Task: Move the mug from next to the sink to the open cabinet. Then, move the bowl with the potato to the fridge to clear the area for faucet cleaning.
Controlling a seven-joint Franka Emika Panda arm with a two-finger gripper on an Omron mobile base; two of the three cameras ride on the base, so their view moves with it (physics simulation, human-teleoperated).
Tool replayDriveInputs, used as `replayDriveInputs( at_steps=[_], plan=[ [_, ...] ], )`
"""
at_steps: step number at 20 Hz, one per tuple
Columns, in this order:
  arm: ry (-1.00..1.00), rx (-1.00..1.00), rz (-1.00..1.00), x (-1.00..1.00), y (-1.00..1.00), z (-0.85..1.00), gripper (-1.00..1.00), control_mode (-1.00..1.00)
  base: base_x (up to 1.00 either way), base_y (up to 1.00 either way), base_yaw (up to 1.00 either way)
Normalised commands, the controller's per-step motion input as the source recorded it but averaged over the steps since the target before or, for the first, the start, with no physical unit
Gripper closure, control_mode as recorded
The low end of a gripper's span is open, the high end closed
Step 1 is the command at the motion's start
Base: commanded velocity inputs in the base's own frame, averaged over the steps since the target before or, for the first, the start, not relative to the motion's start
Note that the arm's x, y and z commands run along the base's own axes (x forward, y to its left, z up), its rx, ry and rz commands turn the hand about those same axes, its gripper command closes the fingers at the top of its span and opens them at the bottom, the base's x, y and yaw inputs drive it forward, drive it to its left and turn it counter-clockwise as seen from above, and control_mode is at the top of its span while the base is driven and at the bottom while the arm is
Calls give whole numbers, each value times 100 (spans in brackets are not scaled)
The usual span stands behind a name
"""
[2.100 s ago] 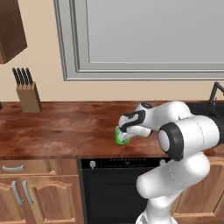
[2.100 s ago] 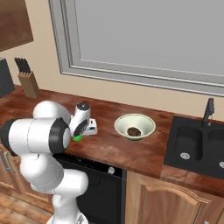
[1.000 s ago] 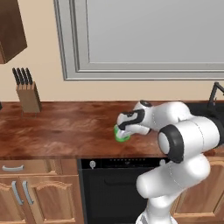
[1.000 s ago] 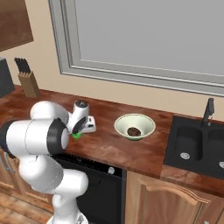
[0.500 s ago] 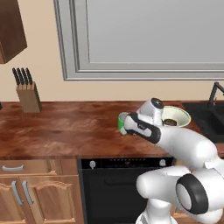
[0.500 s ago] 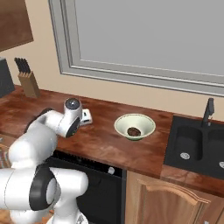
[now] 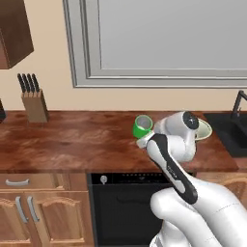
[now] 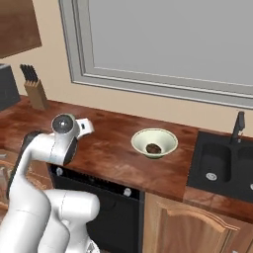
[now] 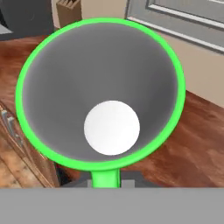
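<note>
The bright green mug [image 7: 143, 127] hangs just above the wooden counter [image 7: 72, 140], and my gripper [image 7: 144, 135] is shut on it from below and to the right. The hand view looks straight into the mug [image 9: 100, 83], showing its grey inside and green rim; my fingertips are hidden behind it. In the right base view my white hand [image 8: 82, 126] covers the mug. The bowl [image 8: 154, 141] holding the brown potato [image 8: 153, 147] stands on the counter right of my hand, left of the black sink [image 8: 221, 163] and dark faucet [image 8: 238, 127].
A knife block [image 7: 34, 100] stands against the wall at the far left. A brown wall cabinet [image 7: 14, 34] hangs above it. A dark appliance [image 8: 7, 86] sits at the counter's left end. Below the counter are a black oven front [image 7: 120, 207] and wooden cupboard doors [image 7: 34, 217].
The mug has risen off the counter in my gripper. My arm has folded, its elbow dropping low in front of the oven, and the hand has turned.
</note>
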Motion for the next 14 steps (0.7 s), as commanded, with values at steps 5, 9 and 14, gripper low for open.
replayDriveInputs(
  at_steps=[5, 9, 14],
  plan=[
    [0, 0, 0, 0, 0, 0, 100, 100, -43, 25, 70],
    [0, 0, 0, 0, 0, 0, 100, 100, 0, 19, 92],
    [0, 0, 0, 0, 0, 0, 100, 100, 0, 25, 90]
  ],
)
